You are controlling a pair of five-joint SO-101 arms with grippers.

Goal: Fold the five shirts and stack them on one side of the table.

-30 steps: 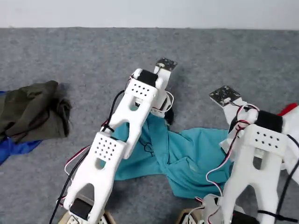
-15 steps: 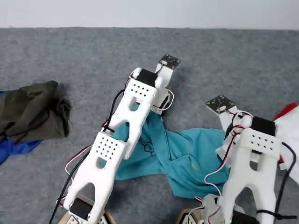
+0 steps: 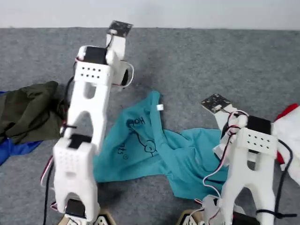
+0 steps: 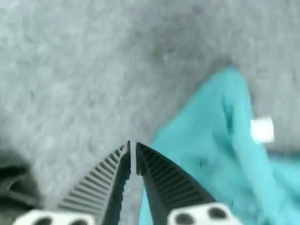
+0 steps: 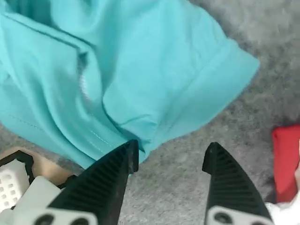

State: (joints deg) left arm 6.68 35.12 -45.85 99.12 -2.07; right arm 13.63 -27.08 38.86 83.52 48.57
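The teal shirt (image 3: 140, 140) lying mid-table (image 3: 211, 61) carries dark print on its upturned face. A short line of loopy, hand-drawn lettering (image 3: 136, 123) sits toward the cloth's 12 o'clock end. A small line drawing (image 3: 149, 147) lies just beyond it toward 5 o'clock, and a shorter run of letters at about 9 o'clock from the drawing. The strokes are too small and skewed to read as words. A white tag (image 3: 160, 107) sits near the shirt's tip, at 1 o'clock from the lettering, and no marks can be made out on it.
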